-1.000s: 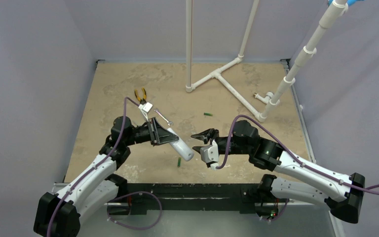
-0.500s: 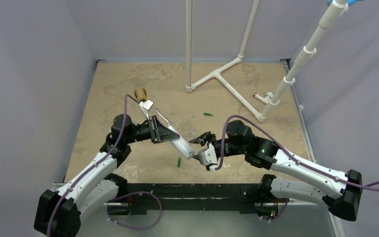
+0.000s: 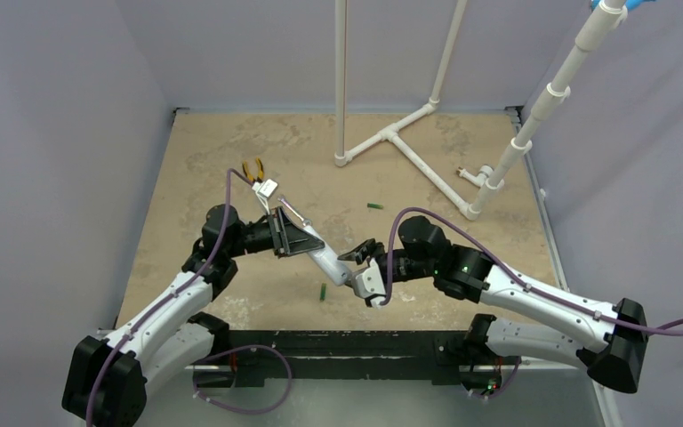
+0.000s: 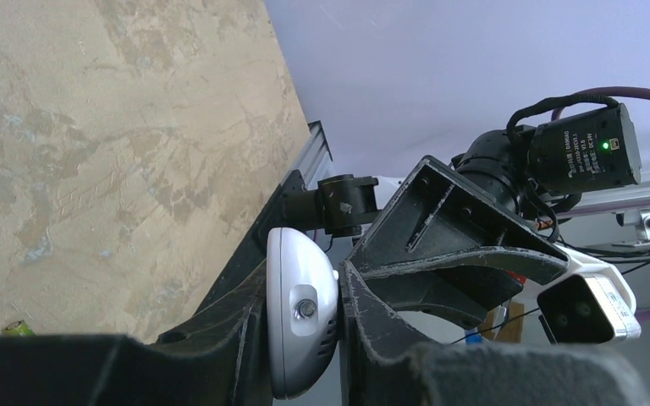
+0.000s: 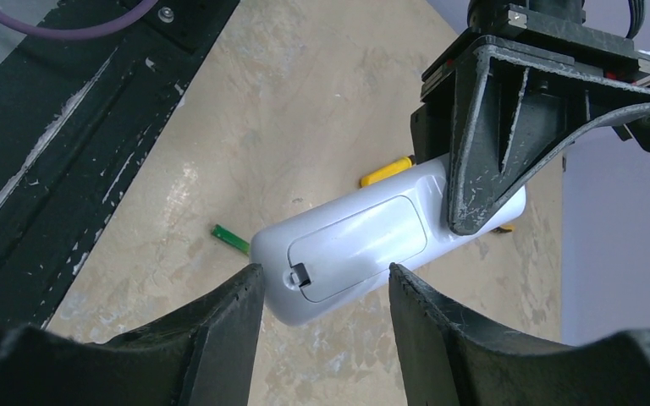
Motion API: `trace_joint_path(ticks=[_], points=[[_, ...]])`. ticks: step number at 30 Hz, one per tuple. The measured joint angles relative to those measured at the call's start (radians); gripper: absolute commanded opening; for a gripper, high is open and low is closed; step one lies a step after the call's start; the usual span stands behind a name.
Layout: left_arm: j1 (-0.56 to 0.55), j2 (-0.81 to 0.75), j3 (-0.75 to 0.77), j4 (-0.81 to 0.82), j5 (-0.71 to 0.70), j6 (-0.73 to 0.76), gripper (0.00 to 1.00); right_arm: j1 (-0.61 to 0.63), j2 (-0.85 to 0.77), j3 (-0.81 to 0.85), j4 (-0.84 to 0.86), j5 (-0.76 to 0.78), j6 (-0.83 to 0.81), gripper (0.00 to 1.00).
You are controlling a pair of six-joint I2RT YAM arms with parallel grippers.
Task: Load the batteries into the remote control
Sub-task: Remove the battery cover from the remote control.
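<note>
Left hand [image 3: 295, 238] pinches the remote control [image 3: 329, 261] above mid desk [image 3: 213, 151]. Right hand [image 3: 357, 267] is spread around its free end (battery cover [image 5: 360, 245] shut). If I squeeze off-centre, the remote could twist loose. Batteries on desk: near [image 3: 322, 291], far [image 3: 373, 205].

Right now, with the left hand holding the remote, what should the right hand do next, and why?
Probably ease the right hand forward onto the latch of the battery cover: the cover is shut and sits between its open fingers, while the left hand holds the remote.

Robot lab, walled test table [image 3: 231, 151], pipe frame [image 3: 391, 135]
</note>
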Motion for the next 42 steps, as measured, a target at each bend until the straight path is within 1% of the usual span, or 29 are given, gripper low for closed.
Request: trace_joint_path(ticks=[9, 18, 27, 42], points=[[0.000, 0.005, 0.000, 0.004, 0.000, -0.003, 0.00, 0.000, -0.008, 0.000, 0.011, 0.011, -0.010, 0.51], [0.000, 0.010, 0.000, 0.008, 0.008, -0.003, 0.00, 0.000, -0.022, 0.000, 0.061, 0.039, -0.009, 0.50], [0.000, 0.015, 0.000, 0.011, 0.010, -0.003, 0.00, 0.000, -0.022, -0.002, 0.057, 0.050, -0.010, 0.54], [0.000, 0.023, 0.000, 0.019, 0.011, -0.003, 0.00, 0.000, -0.021, -0.002, 0.046, 0.049, -0.018, 0.55]])
